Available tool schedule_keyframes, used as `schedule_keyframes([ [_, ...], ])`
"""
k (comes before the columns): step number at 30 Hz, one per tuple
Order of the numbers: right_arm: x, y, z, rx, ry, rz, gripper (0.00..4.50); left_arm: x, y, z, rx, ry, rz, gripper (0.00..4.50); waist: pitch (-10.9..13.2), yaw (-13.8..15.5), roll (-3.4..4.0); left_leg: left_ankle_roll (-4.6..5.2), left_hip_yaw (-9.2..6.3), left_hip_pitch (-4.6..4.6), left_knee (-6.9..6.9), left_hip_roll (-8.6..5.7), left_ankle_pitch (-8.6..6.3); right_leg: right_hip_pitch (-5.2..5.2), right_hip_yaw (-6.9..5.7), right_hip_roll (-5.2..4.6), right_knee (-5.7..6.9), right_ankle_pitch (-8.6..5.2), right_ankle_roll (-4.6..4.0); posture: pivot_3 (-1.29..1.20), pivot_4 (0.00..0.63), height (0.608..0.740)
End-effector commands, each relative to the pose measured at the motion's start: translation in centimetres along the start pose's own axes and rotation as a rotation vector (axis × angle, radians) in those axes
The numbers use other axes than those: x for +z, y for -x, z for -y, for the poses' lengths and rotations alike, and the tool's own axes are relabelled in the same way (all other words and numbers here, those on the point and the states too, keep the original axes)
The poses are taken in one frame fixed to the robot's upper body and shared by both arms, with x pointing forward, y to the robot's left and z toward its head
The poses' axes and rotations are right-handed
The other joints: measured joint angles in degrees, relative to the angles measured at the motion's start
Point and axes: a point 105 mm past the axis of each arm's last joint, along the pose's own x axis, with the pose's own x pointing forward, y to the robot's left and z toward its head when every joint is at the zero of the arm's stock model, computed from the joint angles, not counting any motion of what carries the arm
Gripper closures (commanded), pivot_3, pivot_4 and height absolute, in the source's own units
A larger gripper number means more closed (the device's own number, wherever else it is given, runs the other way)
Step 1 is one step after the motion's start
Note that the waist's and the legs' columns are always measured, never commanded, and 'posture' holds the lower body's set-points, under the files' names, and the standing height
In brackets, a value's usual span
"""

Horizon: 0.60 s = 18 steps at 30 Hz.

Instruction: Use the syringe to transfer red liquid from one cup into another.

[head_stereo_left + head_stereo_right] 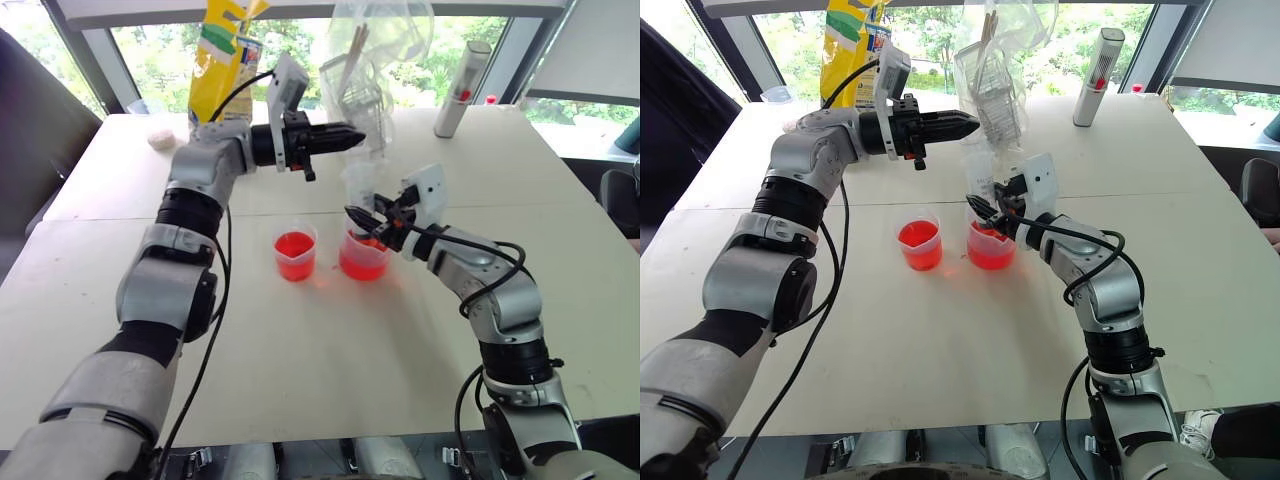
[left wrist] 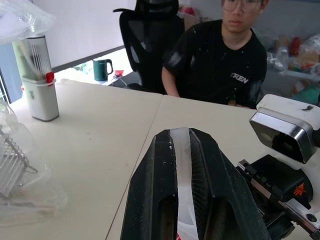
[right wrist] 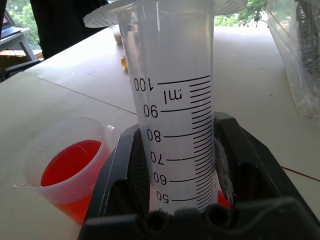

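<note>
Right now my right gripper (image 1: 372, 218) is clamped on the syringe (image 3: 172, 115), fingers closed around the lower part of the clear barrel. Syringe stands upright, graduations facing the wrist camera, flange at the top. Its lower end sits over/in the right-hand cup (image 1: 364, 256); can't tell whether the tip touches the red liquid (image 1: 360, 262) in there.

My left gripper (image 1: 345, 137) is closed on the syringe's clear plunger (image 2: 183, 165): the left wrist view shows a clear strip pinched between the two black fingers. It is held level above the table (image 1: 320, 340), pointing right, higher and farther than the right gripper.

Two clear cups stand side by side mid-table, near each other but apart. The left cup (image 1: 295, 251) also holds red liquid, roughly half full. In the right wrist view that left cup shows a small pouring lip at its rim, so it reads as the beaker; the cup under the syringe has more liquid by the look of it.

Far side of the table: yellow bag (image 1: 224, 55) at far left, clear plastic bag (image 1: 372, 60) with stuff in it at far centre, grey tube (image 1: 461, 90) with a red mark at far right. A person in a black shirt (image 2: 220, 60) sits at the table's right side.
</note>
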Motion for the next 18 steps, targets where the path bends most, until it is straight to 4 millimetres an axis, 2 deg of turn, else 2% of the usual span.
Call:
schedule_keyframes([
  [1,-2.16,-0.37,-2.13,0.097,-0.013,-0.090,3.11,6.75,1.15,-0.34,0.059,-0.192,0.145,4.46,0.0,0.0,0.00,0.00,0.00,0.00,0.00,0.00,0.00,0.00,0.00,0.00,0.00,0.00,0.00,0.00,0.150,0.739],
  [18,-2.04,-0.37,-2.03,0.098,-0.001,-0.090,3.11,6.70,0.98,-0.17,0.048,-0.187,0.153,4.46,0.0,0.0,0.00,0.00,0.00,0.00,0.00,0.00,0.00,0.00,0.00,0.00,0.01,0.00,0.00,0.00,0.150,0.739],
])
